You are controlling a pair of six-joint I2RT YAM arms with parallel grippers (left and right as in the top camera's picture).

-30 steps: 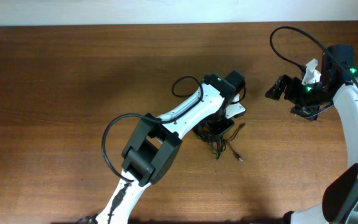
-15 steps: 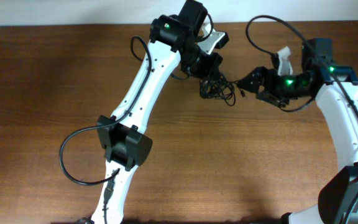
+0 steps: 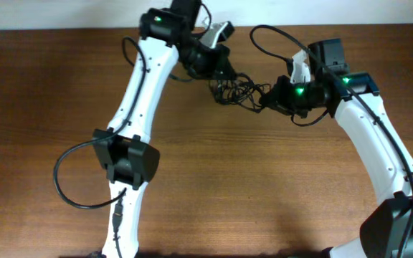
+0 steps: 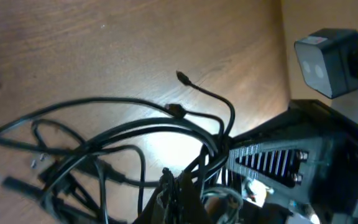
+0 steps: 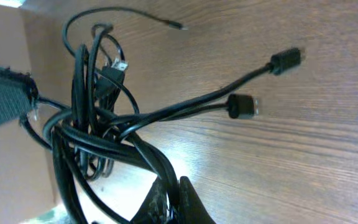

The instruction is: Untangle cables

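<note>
The cables (image 3: 239,92) are a tangle of thin black cords stretched between my two grippers near the back of the table. My left gripper (image 3: 221,72) is shut on the tangle's left side. My right gripper (image 3: 268,100) is shut on its right side. In the left wrist view the cords (image 4: 123,134) fan out leftward from my left gripper (image 4: 169,182), with a small plug (image 4: 182,77) sticking up. In the right wrist view my right gripper (image 5: 174,190) pinches a thick strand of the bunched cables (image 5: 98,127). Two loose plug ends (image 5: 284,60) point right above the wood.
The brown wooden table (image 3: 63,107) ends at a white strip along the back edge (image 3: 63,13), close behind the left arm. A thick arm cable (image 3: 70,179) loops out at the left arm's elbow, and another (image 3: 274,37) arcs above the right wrist.
The left arm has swung the tangle from the table's middle to the back. The right gripper came in from the right and closed on the tangle's other side.
</note>
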